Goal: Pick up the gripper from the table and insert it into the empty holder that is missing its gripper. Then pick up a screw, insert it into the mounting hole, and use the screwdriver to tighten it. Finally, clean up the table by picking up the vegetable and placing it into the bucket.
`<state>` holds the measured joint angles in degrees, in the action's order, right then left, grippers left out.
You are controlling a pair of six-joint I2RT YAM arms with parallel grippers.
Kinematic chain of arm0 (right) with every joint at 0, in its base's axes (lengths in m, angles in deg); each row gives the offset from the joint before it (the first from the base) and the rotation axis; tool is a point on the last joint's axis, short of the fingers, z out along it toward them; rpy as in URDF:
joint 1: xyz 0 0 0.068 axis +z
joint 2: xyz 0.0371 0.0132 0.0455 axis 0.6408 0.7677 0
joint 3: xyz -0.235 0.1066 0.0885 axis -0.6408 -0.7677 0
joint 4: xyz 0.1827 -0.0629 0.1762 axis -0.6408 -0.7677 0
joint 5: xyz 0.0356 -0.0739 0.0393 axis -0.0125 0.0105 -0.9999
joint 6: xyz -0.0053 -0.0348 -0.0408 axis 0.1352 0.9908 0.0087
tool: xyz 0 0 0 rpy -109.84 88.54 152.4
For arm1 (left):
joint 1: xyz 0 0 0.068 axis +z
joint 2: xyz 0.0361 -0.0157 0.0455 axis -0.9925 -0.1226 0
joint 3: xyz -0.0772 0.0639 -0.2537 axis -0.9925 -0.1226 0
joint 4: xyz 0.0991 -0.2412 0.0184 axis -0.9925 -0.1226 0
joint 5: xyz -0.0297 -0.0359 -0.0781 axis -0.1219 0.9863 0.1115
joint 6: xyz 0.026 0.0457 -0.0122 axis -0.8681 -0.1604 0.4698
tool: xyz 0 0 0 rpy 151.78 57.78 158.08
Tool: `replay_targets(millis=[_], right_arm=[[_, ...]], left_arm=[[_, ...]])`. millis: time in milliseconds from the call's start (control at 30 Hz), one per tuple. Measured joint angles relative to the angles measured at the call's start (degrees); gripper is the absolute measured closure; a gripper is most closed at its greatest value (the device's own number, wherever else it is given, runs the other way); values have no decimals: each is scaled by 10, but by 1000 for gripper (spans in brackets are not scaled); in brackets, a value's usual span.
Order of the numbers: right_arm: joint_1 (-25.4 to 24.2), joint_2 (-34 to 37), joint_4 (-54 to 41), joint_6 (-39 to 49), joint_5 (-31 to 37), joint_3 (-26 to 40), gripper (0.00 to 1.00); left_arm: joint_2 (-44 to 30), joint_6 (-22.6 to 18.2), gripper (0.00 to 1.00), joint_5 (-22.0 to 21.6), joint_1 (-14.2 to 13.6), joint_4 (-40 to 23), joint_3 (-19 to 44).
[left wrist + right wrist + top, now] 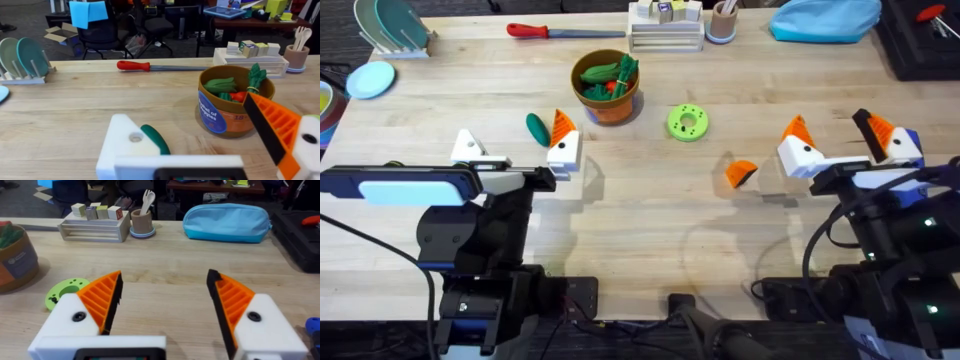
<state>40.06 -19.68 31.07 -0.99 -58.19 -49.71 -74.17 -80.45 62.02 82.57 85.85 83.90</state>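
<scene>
The small orange gripper (741, 173) lies loose on the table, just left of my right gripper (840, 135), which is open with both orange-tipped fingers in place (165, 300). My left gripper (513, 132) is open too. Its left finger is a bare white holder (468, 148) with a mounting hole (136, 136); its right finger (563, 145) carries an orange tip. The dark green vegetable (537, 128) lies between them, close to the tipped finger (155, 139). The orange-brown bucket (607, 90) stands beyond, with toy vegetables in it. The screw is out of view; the screwdriver is partly in view, right of my right gripper.
A green holed disc (687, 122) lies right of the bucket. Along the far edge are a red-handled tool (565, 31), a block tray (665, 28), a cup with sticks (722, 22), a blue pouch (825, 18) and a dish rack (390, 28).
</scene>
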Motion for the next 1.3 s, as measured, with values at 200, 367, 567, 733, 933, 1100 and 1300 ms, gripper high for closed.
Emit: replay_targets(millis=[200,367,567,733,933,1100,1300], right_arm=[[0,0,-4,0,0,0,10],[0,0,2,0,0,0,10],[0,3,-48,0,-9,22,11],[0,40,-178,19,-18,92,10],[0,135,-260,29,-24,221,10],[0,242,-293,33,-24,324,10],[0,345,-310,35,-24,418,10]], left_arm=[[0,0,8,0,0,0,0],[0,0,9,0,0,0,0],[-8,37,9,-1,0,-50,33],[-80,58,9,-14,0,-197,189],[-238,64,10,-29,0,-373,397],[-393,68,10,-27,0,-461,527],[-523,68,11,3,0,-461,595]])
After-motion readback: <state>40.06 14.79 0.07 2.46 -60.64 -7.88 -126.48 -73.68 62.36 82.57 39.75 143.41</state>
